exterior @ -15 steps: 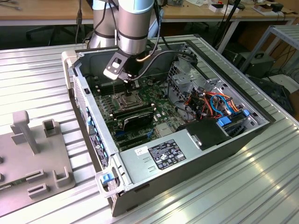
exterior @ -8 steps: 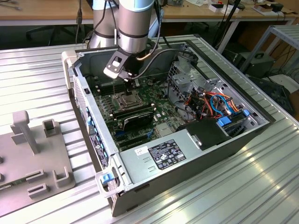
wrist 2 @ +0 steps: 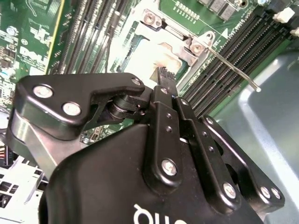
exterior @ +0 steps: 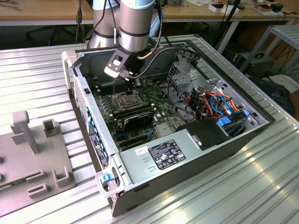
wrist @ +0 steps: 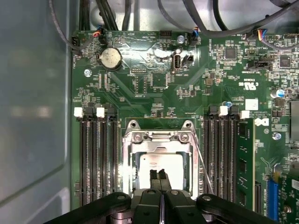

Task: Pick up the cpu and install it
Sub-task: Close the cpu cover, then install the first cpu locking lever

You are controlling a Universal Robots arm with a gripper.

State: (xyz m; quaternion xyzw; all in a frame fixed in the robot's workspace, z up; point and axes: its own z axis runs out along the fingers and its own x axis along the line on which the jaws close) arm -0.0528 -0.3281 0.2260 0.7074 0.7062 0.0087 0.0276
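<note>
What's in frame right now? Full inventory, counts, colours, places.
computer case: 1, grey, lying open on the ridged metal table
motherboard: 1, green, inside the case
cpu: 1, silver-grey, lying in the socket frame at the board's middle
coin cell: 1, silver, on the board
memory sticks: 2, black, beside the socket in the exterior view
power supply: 1, grey, at the case's near edge
cables: a bundle, orange and blue, on the exterior view's right
fixture: 1, grey, on the exterior view's left
arm: 1, silver-grey, above the case
gripper: 1, black, fingers together over the cpu
</note>
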